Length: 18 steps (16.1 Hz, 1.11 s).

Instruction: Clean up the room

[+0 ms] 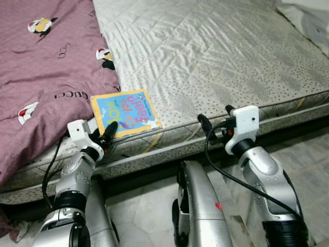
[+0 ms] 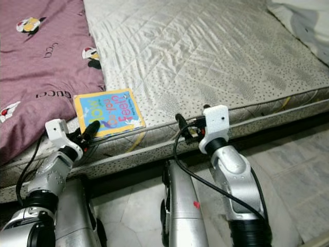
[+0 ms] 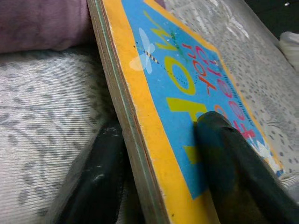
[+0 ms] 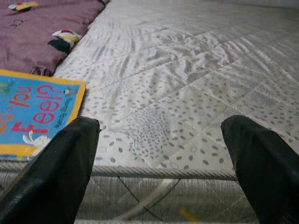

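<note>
A blue board book with a yellow border (image 1: 126,112) lies flat at the near edge of the grey quilted mattress (image 1: 216,62), beside a purple blanket (image 1: 43,67). My left gripper (image 1: 105,135) is at the book's near edge. In the left wrist view one finger (image 3: 233,163) lies on the cover and the other sits under the book's (image 3: 154,93) edge, but it is not yet shut on the book. My right gripper (image 1: 215,119) hovers open at the mattress edge, right of the book (image 4: 32,112), with nothing between its fingers (image 4: 60,172).
The purple blanket with bird prints covers the bed's left part. White bedding (image 1: 308,18) bunches at the far right corner. Pale tiled floor (image 1: 308,154) runs below the bed frame. My own silver torso and legs (image 1: 198,206) show at the bottom.
</note>
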Tool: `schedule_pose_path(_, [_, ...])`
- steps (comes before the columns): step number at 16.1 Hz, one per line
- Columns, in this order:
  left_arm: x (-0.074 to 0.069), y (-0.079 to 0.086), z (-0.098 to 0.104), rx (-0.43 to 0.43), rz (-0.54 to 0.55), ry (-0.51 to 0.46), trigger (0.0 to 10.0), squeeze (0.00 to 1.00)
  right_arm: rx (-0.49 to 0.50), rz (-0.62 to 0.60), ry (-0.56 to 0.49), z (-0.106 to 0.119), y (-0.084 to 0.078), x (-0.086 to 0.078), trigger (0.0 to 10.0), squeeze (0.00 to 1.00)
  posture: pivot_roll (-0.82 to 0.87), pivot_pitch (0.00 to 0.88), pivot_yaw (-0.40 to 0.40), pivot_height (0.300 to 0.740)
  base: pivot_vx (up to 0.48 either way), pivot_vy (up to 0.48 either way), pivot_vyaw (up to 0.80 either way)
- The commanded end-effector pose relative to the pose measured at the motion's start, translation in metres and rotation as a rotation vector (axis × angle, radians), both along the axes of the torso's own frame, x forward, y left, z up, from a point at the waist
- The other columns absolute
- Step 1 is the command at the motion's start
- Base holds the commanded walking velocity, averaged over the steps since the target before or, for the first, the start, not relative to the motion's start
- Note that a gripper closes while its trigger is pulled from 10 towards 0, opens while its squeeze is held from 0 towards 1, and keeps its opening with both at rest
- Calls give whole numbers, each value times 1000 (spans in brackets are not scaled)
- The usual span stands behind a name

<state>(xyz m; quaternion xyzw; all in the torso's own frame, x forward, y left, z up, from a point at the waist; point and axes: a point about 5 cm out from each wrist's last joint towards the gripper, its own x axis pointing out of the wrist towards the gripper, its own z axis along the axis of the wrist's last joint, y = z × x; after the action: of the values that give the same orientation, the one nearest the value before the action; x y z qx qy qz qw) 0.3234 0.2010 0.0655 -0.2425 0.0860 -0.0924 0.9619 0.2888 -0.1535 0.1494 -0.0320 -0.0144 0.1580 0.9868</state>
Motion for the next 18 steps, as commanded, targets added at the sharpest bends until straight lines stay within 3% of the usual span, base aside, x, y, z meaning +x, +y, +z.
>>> schedule_pose_path(1, [-1,-3,2,7,-30,-11,0,0,8,-1,0,-1,2,1,10000,0,-82,122,-38,472,0,0,0])
schedule_pose_path(5, [-4,1,10,37,-31,-55,0,0,23,-17,-18,-3,8,3,10000,0,-54,118,-30,472,0,0,0])
schedule_pose_path(6, [-6,4,18,63,-37,-100,0,0,68,16,-20,-2,14,5,10000,0,-42,126,-25,472,0,0,0])
schedule_pose_path(11, [-11,12,38,91,-14,-192,0,0,71,-1,-20,-6,22,10,10000,0,-6,113,-14,472,0,0,0])
schedule_pose_path(16, [-22,13,69,191,3,-329,0,0,98,-32,-27,-11,25,15,10000,0,12,82,7,472,0,0,0])
schedule_pose_path(18, [-27,13,72,236,-4,-353,0,0,110,-31,-23,-14,26,14,10000,0,19,62,17,472,0,0,0])
